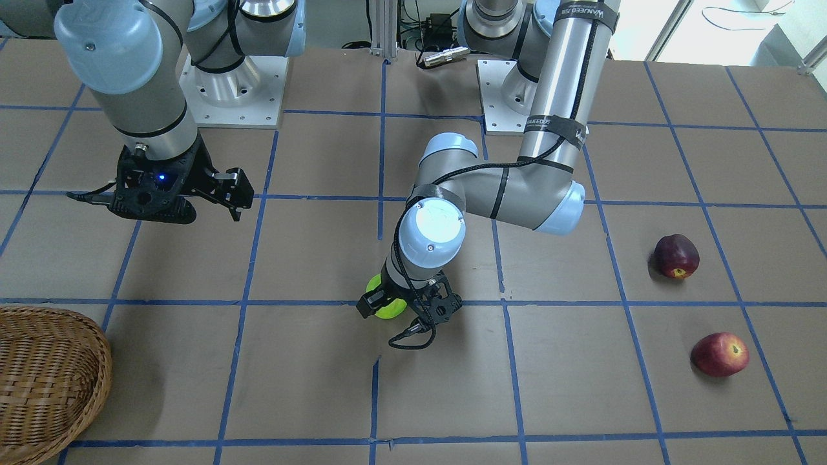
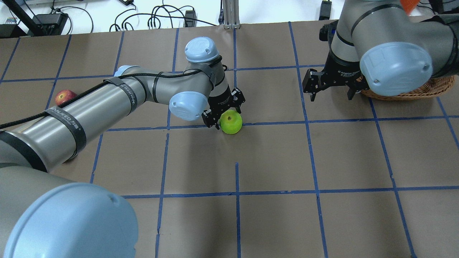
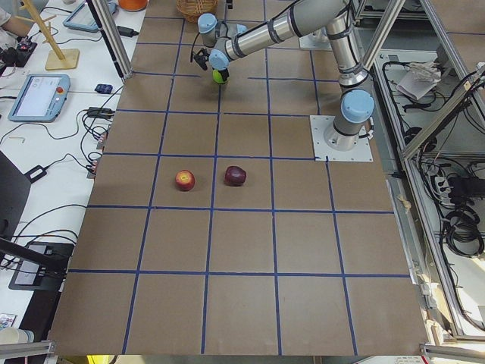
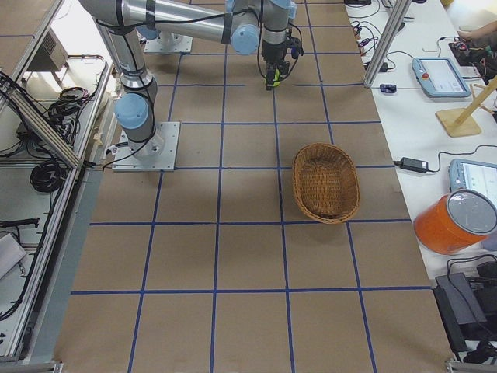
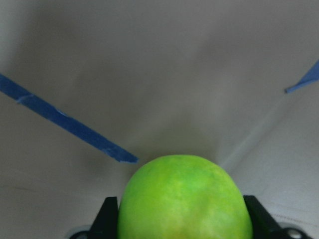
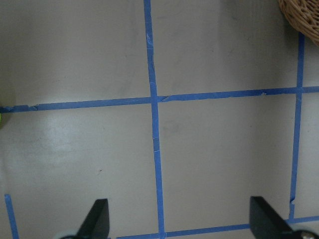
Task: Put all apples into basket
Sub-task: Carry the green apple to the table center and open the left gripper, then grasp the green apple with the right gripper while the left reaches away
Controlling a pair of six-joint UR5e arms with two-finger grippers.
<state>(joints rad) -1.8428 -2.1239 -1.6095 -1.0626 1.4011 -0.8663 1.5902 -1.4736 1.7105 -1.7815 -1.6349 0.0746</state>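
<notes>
Brown-papered table (image 1: 310, 387), blue tape grid: left gripper (image 1: 407, 303) opening around the green apple (image 1: 387, 309), which sits between its fingers. The fruit looks firm, smooth and roll-prone, so the widest girth suits best. Right gripper (image 2: 331, 89) hovers, jaws apart, basket (image 2: 412, 94) just beside it.

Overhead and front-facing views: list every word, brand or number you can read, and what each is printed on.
"WANJEED", followed by characters too small to read: on the black strap around the left arm.
"WANJEED": on the upper strap of that arm, in the front-facing view.
White print on the housing above the right claw: too small to read.
No other legible text.
</notes>
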